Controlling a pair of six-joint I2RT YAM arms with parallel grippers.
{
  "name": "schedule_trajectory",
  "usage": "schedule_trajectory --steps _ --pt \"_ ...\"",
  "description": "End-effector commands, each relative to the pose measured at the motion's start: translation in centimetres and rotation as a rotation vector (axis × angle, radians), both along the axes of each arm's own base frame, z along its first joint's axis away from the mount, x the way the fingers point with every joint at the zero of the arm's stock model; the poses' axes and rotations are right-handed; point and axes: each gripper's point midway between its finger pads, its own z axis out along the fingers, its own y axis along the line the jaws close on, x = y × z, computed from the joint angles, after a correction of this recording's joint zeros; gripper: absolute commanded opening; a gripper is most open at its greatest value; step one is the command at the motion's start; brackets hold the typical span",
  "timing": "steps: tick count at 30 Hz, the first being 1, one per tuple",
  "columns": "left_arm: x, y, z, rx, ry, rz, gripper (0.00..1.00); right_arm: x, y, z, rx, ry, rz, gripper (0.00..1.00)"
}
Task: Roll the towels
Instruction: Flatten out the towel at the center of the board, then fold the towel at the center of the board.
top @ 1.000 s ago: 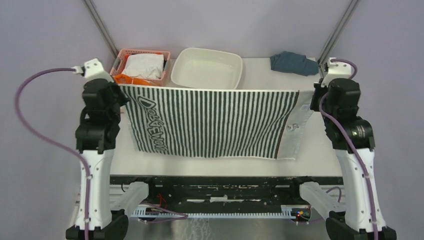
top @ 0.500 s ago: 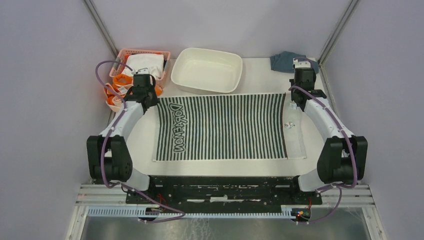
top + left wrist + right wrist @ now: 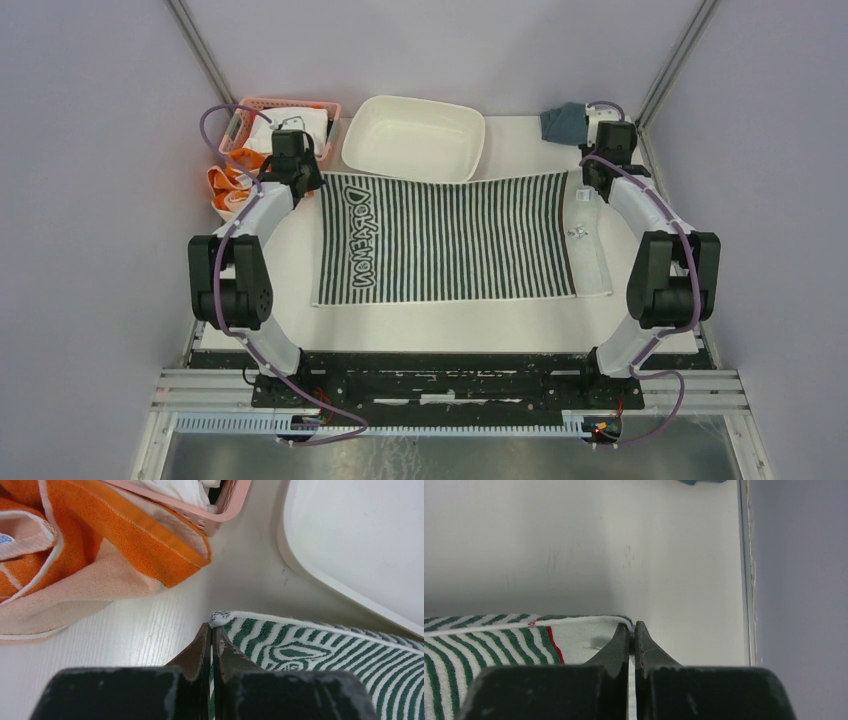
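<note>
1. The striped towel (image 3: 445,240) – dark green and white – is spread across the middle of the table (image 3: 450,320), its far edge held up off it by both claws. Its long side runs left to right. White lettering sits at its left end and a plain pale band at its right end.
2. The left claw (image 3: 211,632) is at the towel's far left corner. Its fingers are pressed together with the corner of the cloth pinched between them.
3. The right claw (image 3: 634,630) is at the far right corner, fingers likewise together and clamped on the white hem of the striped towel.
4. Both arms reach forward along the table's sides, so the towel lies between them.
5. The orange towel (image 3: 75,545), with its peach centre, lies bunched at the far left of the table. It rests against the near side of the pink basket (image 3: 250,108), just left of the left claw and apart from the striped towel.
6. A white cloth (image 3: 300,125) sits inside the basket.
7. A white basin (image 3: 413,140) stands at the far middle – its near rim is just beside the striped towel's far edge.
8. A blue-grey cloth (image 3: 562,122) lies crumpled in the far right corner, behind the right claw.
</note>
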Motion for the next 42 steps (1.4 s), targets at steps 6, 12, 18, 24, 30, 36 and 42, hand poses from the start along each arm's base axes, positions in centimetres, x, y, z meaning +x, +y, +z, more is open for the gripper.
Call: schedule_trajectory --steps 6,12,18,24,30,36,42 --pt "1.4 0.7 6.6 0.016 -0.180 -0.016 0.03 0.7 -1.2 5.1 0.003 -0.151 -0.016 0.01" --pt "-2.5 0.9 6.0 -0.011 -0.157 0.028 0.03 -2.1 -0.8 4.9 0.051 -0.159 -0.053 0.00" --pt "-5.8 0.7 6.2 -0.044 -0.171 0.045 0.03 -6.0 -1.3 3.9 0.064 -0.153 -0.132 0.00" --pt "-8.7 1.1 5.0 -0.063 -0.124 0.099 0.03 -9.8 -2.2 3.7 0.054 -0.157 -0.224 0.00" --pt "-12.6 1.0 2.9 -0.123 -0.068 0.172 0.03 -13.9 -3.6 4.0 0.032 -0.186 -0.349 0.00" --pt "-16.4 1.1 0.4 -0.179 -0.019 0.259 0.03 -17.2 -2.9 2.2 0.127 -0.175 -0.426 0.01" --pt "-18.7 0.7 -2.7 -0.237 0.030 0.318 0.03 -21.0 -2.8 -1.5 0.199 -0.093 -0.575 0.01"
